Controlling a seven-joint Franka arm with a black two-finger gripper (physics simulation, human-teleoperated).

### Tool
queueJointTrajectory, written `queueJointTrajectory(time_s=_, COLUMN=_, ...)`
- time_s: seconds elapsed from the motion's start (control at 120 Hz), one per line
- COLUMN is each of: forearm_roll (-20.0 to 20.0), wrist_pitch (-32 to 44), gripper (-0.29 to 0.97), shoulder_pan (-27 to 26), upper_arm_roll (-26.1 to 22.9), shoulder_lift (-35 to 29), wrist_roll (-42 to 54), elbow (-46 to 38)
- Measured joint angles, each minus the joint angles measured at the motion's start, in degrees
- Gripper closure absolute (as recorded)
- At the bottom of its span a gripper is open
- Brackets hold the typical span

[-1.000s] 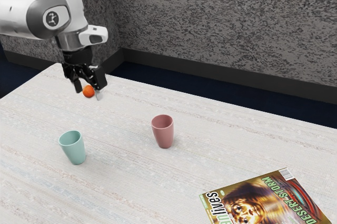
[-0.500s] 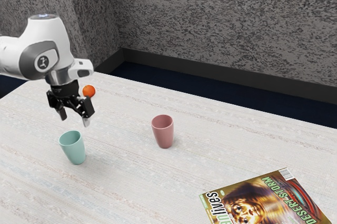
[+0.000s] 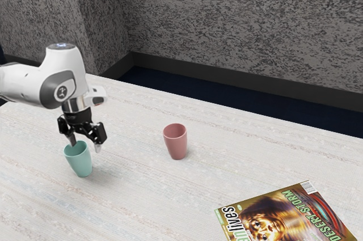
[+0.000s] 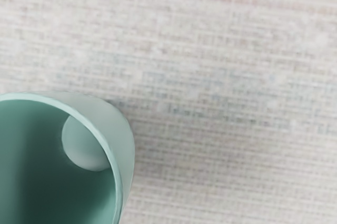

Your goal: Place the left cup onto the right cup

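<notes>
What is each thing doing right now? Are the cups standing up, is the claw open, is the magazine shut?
Teal cup: upright on the table, mouth up, empty, not lifted.
Pink cup: upright on the table, apart from the teal cup, nothing on it.
Gripper: open, fingers pointing down at the teal cup's rim.
Magazine: closed, lying flat, cover up.

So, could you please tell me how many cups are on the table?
2. The green cup stands just below the gripper, toward the exterior view's left; the pink cup stands apart, to its right. None appears hidden.
</notes>
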Motion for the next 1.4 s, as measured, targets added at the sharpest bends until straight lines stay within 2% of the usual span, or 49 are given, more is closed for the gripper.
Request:
queueJointTrajectory(time_s=0.408, forearm_roll=-0.05, wrist_pitch=5.29, gripper=0.00, shoulder_pan=0.11, upper_arm_roll=0.45, shoulder_lift=7.03, wrist_roll=-0.78, elbow=0.45)
queueJointTrajectory(time_s=0.45, forearm_roll=-0.06, wrist_pitch=5.56, gripper=0.06, shoulder_pan=0.22, upper_arm_roll=0.45, shoulder_lift=7.21, wrist_roll=-0.83, elbow=0.45)
queueJointTrajectory(time_s=0.567, forearm_roll=-0.06, wrist_pitch=5.95, gripper=0.37, shoulder_pan=-0.04, upper_arm_roll=1.20, shoulder_lift=7.35, wrist_roll=-0.96, elbow=0.31)
queueJointTrajectory(time_s=0.633, forearm_roll=-0.06, wrist_pitch=5.92, gripper=0.51, shoulder_pan=0.35, upper_arm_roll=1.60, shoulder_lift=7.35, wrist_roll=-1.00, elbow=0.22)
queueJointTrajectory(time_s=0.817, forearm_roll=-0.03, wrist_pitch=5.83, gripper=0.69, shoulder_pan=0.28, upper_arm_roll=1.76, shoulder_lift=7.31, wrist_roll=-1.10, elbow=0.19)
queueJointTrajectory(time_s=1.025, forearm_roll=0.07, wrist_pitch=5.64, gripper=0.76, shoulder_pan=0.22, upper_arm_roll=1.77, shoulder_lift=6.57, wrist_roll=-1.28, elbow=0.14)
queueJointTrajectory(time_s=1.2, forearm_roll=0.33, wrist_pitch=3.23, gripper=0.77, shoulder_pan=0.08, upper_arm_roll=1.77, shoulder_lift=2.12, wrist_roll=-1.64, elbow=0.22)
queueJointTrajectory(time_s=1.308, forearm_roll=0.43, wrist_pitch=-0.86, gripper=0.78, shoulder_pan=1.22, upper_arm_roll=0.20, shoulder_lift=-0.26, wrist_roll=-1.87, elbow=3.07)
queueJointTrajectory(time_s=1.4, forearm_roll=0.47, wrist_pitch=-5.00, gripper=0.78, shoulder_pan=1.73, upper_arm_roll=-3.15, shoulder_lift=-0.90, wrist_roll=-2.02, elbow=6.55)
